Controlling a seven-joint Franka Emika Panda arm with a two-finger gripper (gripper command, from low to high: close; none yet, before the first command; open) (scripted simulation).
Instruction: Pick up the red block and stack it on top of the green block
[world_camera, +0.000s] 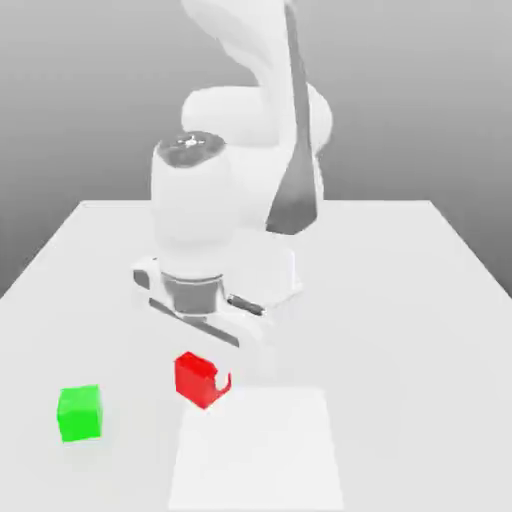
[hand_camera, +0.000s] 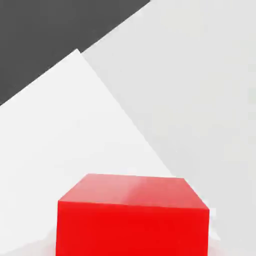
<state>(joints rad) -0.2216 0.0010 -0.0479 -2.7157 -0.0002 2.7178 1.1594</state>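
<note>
Reaches down from the far side of the white table (world_camera: 420, 330) with the gripper (world_camera: 222, 375), pointed toward the tabletop. Holds the red block (world_camera: 197, 380) between the two fingers, closed to its width, with pale shapes against both sides of it in the hand view. In the exterior view, appears at the far left corner of a brighter white rectangle (world_camera: 258, 450), turned at an angle. Cannot tell whether lifted clear. Near the exterior view's left, rests the green block (world_camera: 80, 413) on the table, apart from the red block.
</note>
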